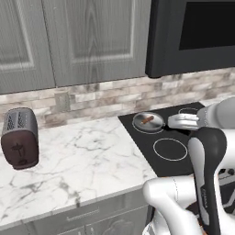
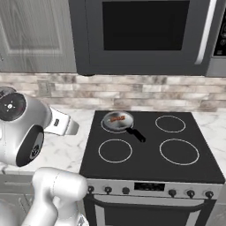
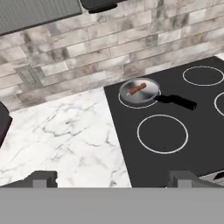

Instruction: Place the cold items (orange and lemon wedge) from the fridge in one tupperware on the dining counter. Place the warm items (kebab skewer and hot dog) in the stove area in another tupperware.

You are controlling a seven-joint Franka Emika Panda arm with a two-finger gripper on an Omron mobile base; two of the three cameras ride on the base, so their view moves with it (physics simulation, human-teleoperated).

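On the black cooktop of the stove [image 2: 150, 150], a small steel pan [image 3: 140, 92] [image 1: 148, 121] [image 2: 117, 121] sits on the back left burner. In it lies a thin red-brown piece of food [image 3: 137, 89] that looks like the kebab skewer. My gripper [image 3: 113, 181] is open, its two dark tips wide apart with nothing between them. It hovers over the seam between counter and cooktop, short of the pan. The white hand [image 1: 183, 121] points at the pan from the right. The orange, lemon wedge, hot dog, fridge, dining counter and tupperwares are out of view.
A dark toaster [image 1: 19, 137] stands on the marble counter [image 1: 82, 156] left of the stove. The pan's black handle [image 3: 177, 101] points over the cooktop. A microwave [image 2: 145, 35] and grey wall cabinets [image 1: 69, 41] hang above. An outlet [image 3: 29, 75] is set in the stone backsplash.
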